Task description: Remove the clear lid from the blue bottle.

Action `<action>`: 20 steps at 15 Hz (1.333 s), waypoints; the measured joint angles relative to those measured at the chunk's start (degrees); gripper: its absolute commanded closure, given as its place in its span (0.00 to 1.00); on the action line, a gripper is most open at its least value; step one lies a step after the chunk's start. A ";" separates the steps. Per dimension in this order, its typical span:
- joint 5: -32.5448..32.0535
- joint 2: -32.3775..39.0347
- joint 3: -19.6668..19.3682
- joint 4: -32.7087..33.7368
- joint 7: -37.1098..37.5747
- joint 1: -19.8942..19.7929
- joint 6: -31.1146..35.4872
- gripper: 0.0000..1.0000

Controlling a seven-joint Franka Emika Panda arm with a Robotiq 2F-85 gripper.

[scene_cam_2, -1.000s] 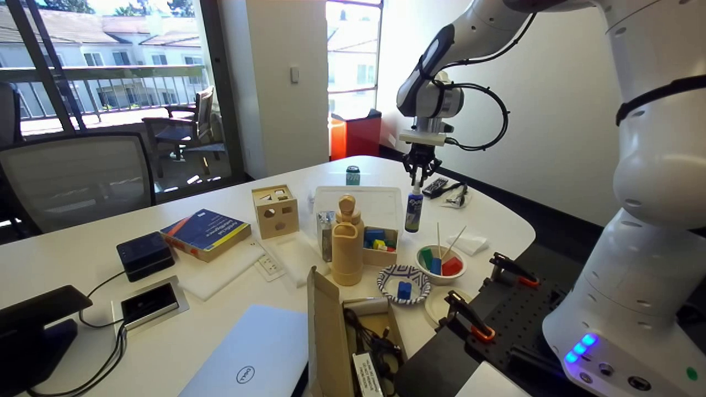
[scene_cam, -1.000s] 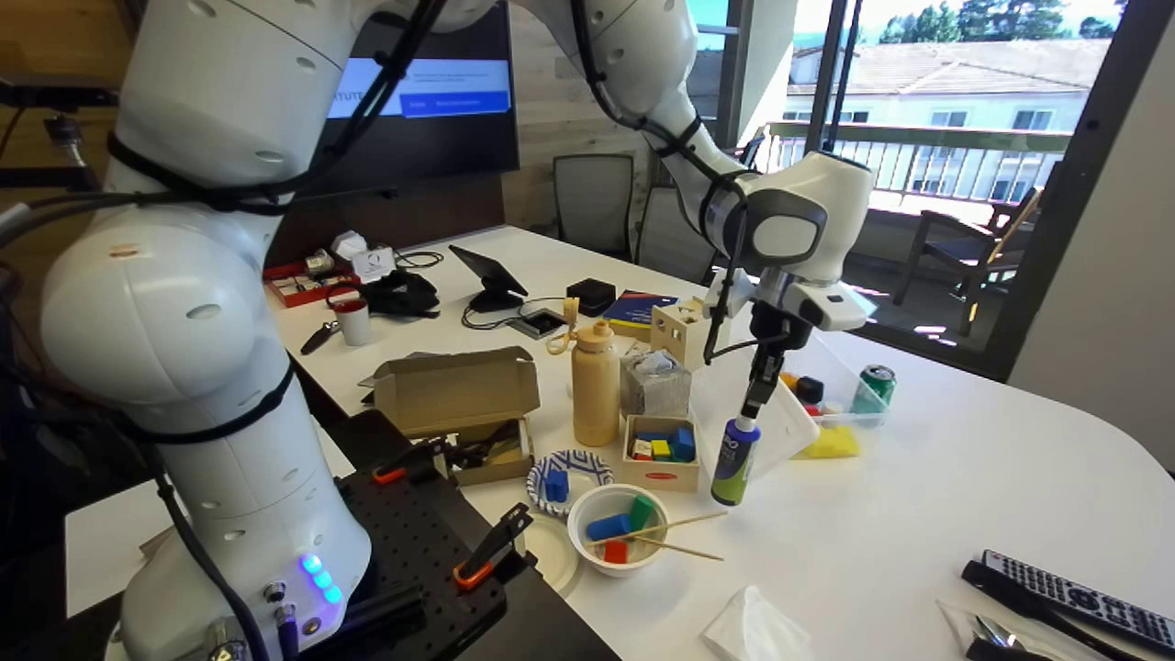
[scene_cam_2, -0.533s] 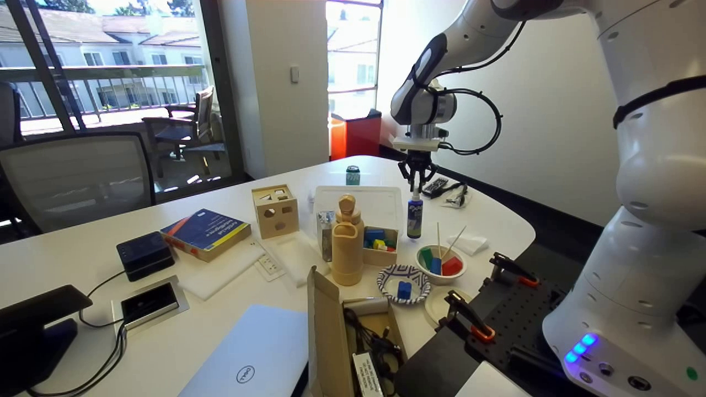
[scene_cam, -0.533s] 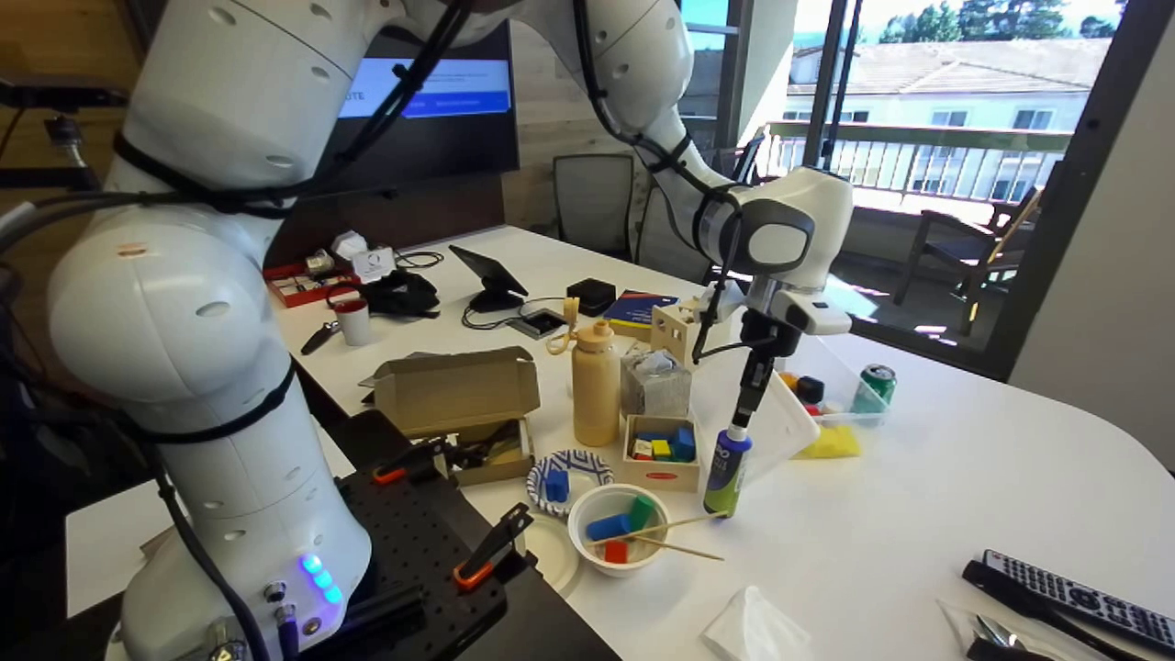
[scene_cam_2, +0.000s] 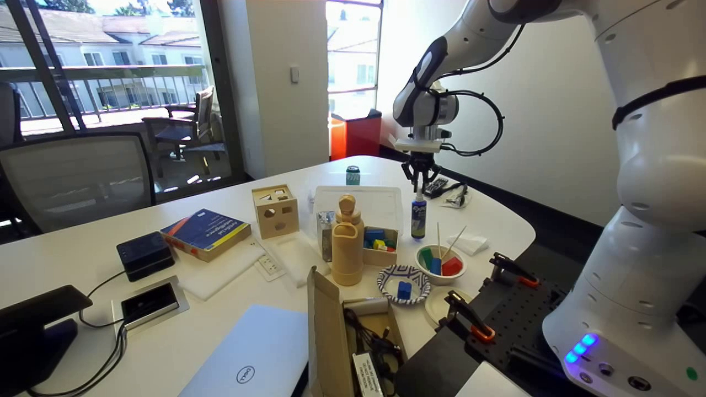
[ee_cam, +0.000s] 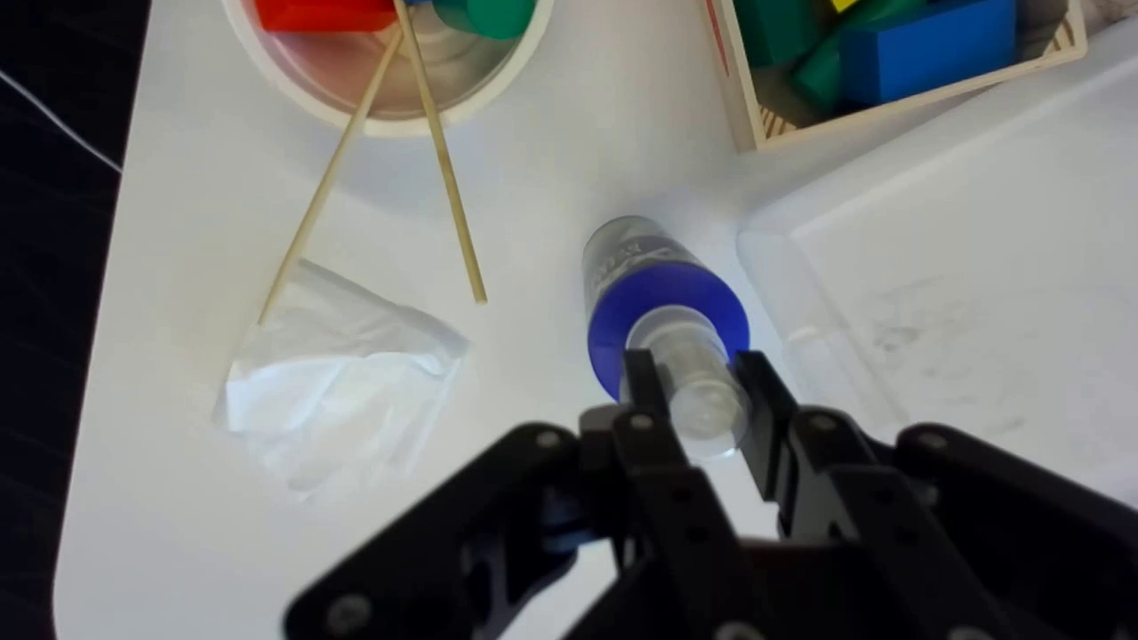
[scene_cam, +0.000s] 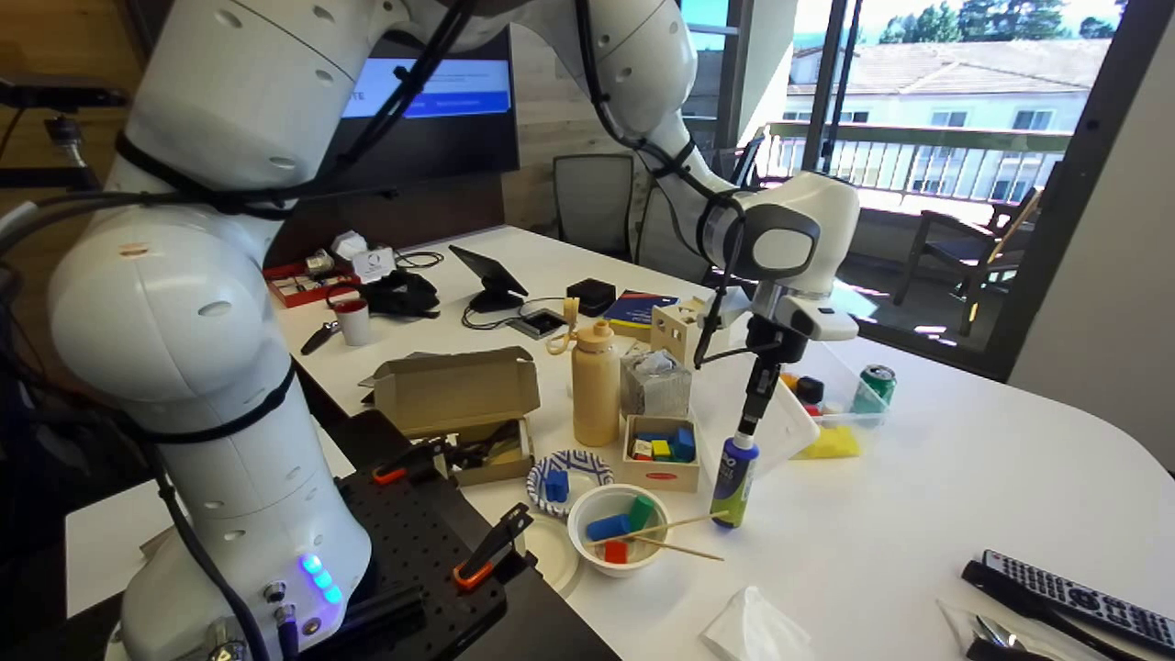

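The blue bottle (scene_cam: 734, 482) is slim, with a green lower part, and tilts slightly in an exterior view. It also shows in the other exterior camera's picture (scene_cam_2: 418, 218) and, from above, in the wrist view (ee_cam: 636, 298). I cannot tell if its base rests on the table. The clear lid (ee_cam: 708, 409) sits on its top. My gripper (ee_cam: 695, 360) has its two black fingers on either side of the lid, shut on it. In both exterior views the gripper (scene_cam: 748, 428) is right above the bottle, and its fingers mostly cover the lid.
A white bowl (scene_cam: 617, 562) with blocks and two sticks stands close to the bottle. A wooden block box (scene_cam: 659, 475) and a clear plastic lid-like tray (ee_cam: 960, 293) are near it. A crumpled tissue (ee_cam: 342, 373) and a tan bottle (scene_cam: 595, 390) are also on the table.
The gripper and blue bottle have moved together, lower in both exterior views than a second ago. In the last half second they shifted slightly right in both. The lid stays between the fingers.
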 measured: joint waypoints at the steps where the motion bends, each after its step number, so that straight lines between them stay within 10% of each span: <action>1: 0.00 -0.15 -0.35 -0.01 0.00 0.00 0.06 0.94; 20: -1.09 -4.49 -1.83 -2.06 2.12 0.67 4.21 0.94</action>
